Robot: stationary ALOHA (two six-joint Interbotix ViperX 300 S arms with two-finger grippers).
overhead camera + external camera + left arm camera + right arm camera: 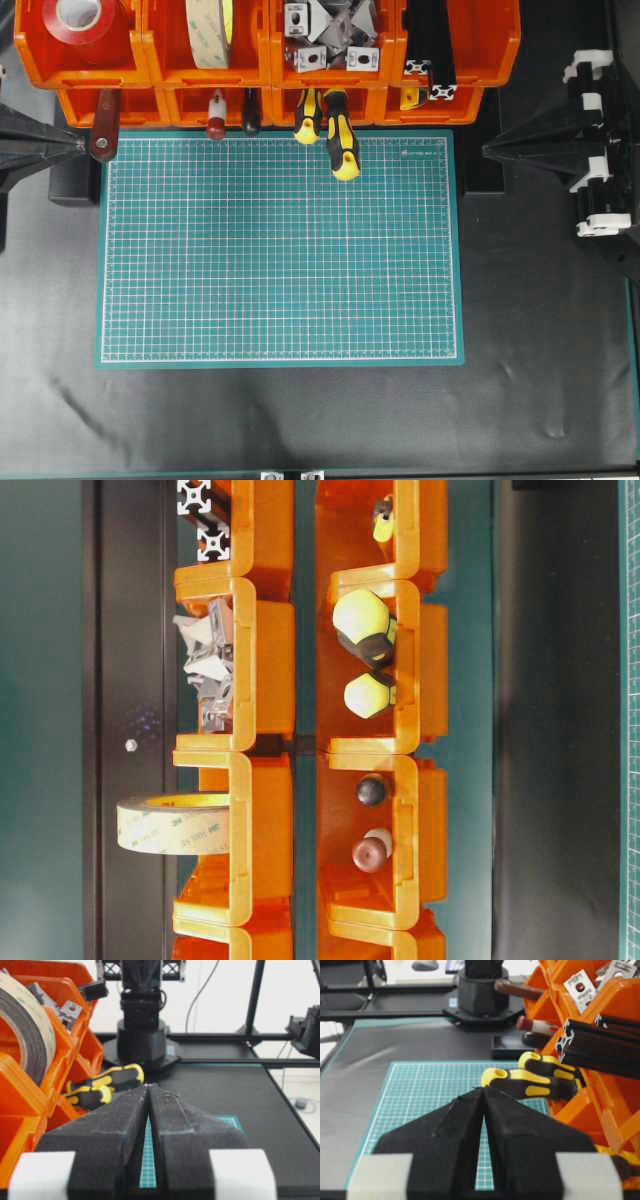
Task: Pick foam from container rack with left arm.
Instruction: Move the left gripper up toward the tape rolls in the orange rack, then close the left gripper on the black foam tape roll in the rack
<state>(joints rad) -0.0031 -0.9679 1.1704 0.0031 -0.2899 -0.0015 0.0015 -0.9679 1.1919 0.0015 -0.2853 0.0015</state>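
Orange plastic bins joined in two rows form the container rack (265, 60), which serves as the landmark along the far edge of the green cutting mat (280, 245) on the worktop. No part of the task is done: the foam (208, 30) stands on edge in the back-row bin second from the rack's left end, untouched. The left claw (149, 1087) is pressed together and pinches nothing; it sits level with the rack's left end, well apart from the foam. The right claw (483, 1090) is likewise pressed together and empty, off the rack's right end. Remaining work, as judged: spread the left claw, reach into that bin, grip the roll and lift it clear. Back-row contents, left to right: red tape roll (85, 18), foam, metal brackets (330, 40), black aluminium extrusions (430, 50). Front-row bins hold tool handles, including yellow-and-black screwdrivers (335, 130).
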